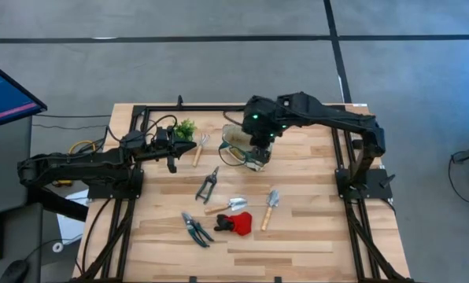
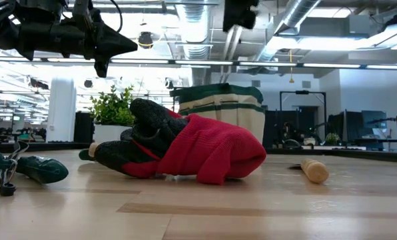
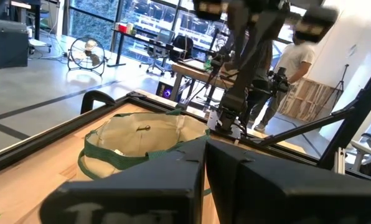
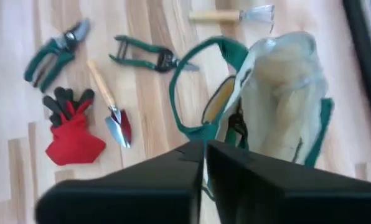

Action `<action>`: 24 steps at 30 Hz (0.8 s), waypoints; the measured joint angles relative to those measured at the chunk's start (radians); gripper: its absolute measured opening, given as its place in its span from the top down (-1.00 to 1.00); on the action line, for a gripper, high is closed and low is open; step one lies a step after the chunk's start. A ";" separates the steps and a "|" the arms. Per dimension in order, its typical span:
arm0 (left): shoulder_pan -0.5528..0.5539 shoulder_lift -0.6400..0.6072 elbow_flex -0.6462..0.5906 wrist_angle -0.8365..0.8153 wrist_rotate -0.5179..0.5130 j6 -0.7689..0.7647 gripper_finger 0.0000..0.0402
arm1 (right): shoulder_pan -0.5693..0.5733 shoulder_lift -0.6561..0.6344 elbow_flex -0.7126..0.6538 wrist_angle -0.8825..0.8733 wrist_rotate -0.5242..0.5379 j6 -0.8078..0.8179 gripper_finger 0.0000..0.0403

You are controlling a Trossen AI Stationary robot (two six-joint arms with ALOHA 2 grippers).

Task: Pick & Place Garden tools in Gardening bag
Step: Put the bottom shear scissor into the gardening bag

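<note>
Here I hold the right end effector [image 1: 258,155], fingers clenched on nothing, over the gardening bag [image 1: 240,144] at upper centre of the high view, apparently to line up the drop spot. The left end effector [image 1: 171,149], also clenched, waits by the potted plant [image 1: 186,127]. The garden tools [image 1: 234,206] lie scattered lower centre on the table [image 1: 313,228].

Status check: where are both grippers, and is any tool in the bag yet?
Right gripper shut, over gardening bag. Left gripper shut, by potted plant. Garden tools and red glove on table; bag looks empty.
</note>
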 joint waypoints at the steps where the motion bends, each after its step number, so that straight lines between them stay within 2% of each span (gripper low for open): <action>1: 0.000 0.000 0.000 0.000 0.000 0.000 0.99 | 0.004 -0.016 -0.008 0.047 0.001 -0.002 0.97; 10: -0.002 0.000 0.000 0.000 0.000 -0.001 0.99 | 0.009 -0.189 -0.177 0.292 0.003 0.004 0.83; 24: -0.002 0.000 0.000 0.000 0.000 0.000 0.99 | 0.033 -0.439 -0.594 0.540 0.003 0.117 0.98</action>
